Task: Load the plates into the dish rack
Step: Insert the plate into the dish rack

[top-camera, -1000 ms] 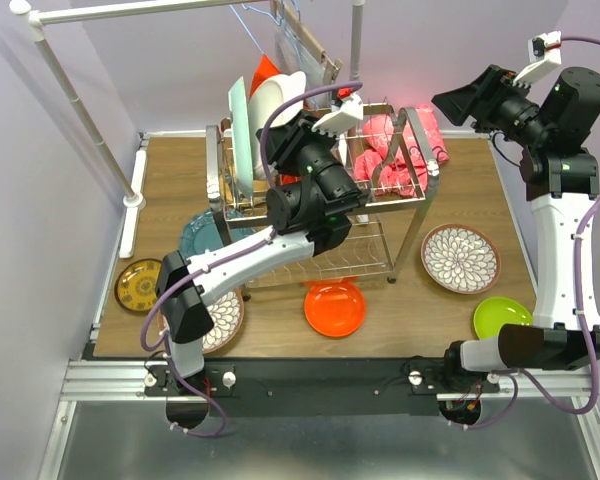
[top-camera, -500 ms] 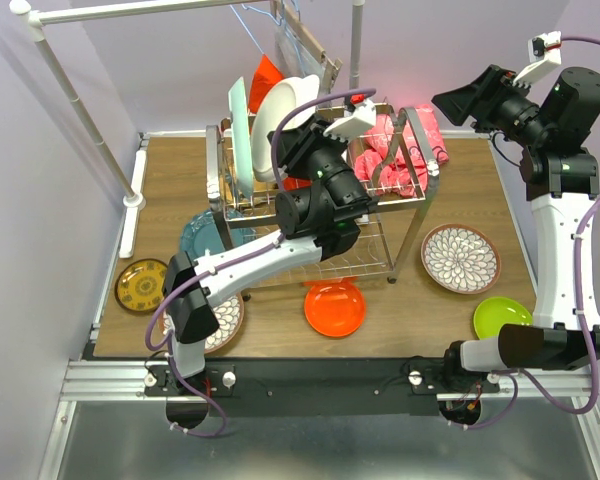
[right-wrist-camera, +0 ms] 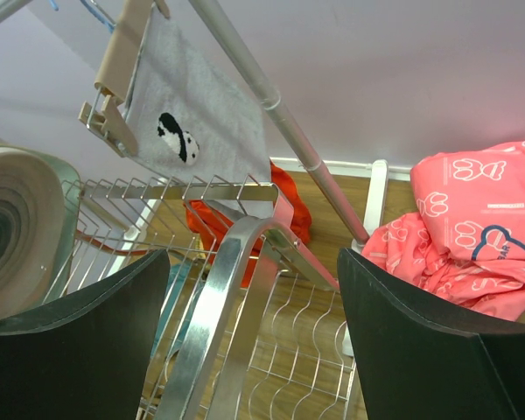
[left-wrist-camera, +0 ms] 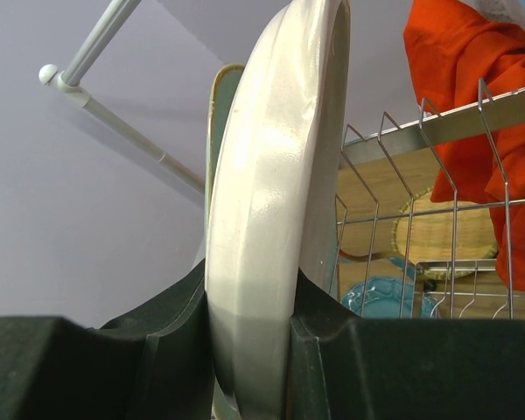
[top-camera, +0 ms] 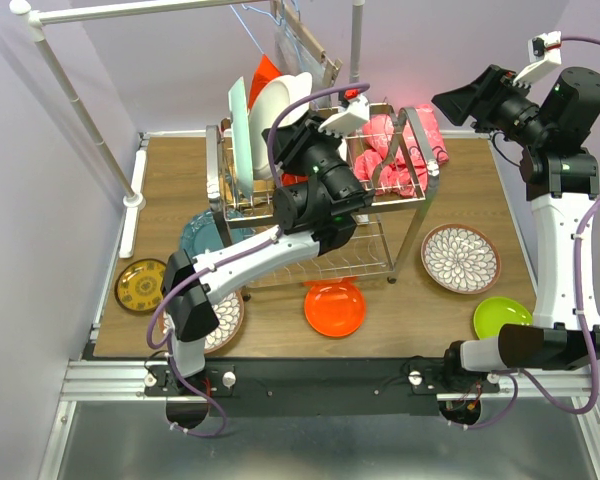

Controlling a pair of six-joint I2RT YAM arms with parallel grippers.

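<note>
I am finding no legible text, label, brand or number. I am noting only picture prints on the pink cloth (right-wrist-camera: 477, 223), three o'clock, right wrist view.

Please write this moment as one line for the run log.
left gripper: grips white plate on edge | plate: at dish rack top shelf, beside mint plate | right gripper: open, empty

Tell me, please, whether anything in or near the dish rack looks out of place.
Yes. A pink cloth lies bunched on the table behind the dish rack, at its right side. The rest looks normal: the left tool holds the white plate on edge beside the mint plate.
</note>
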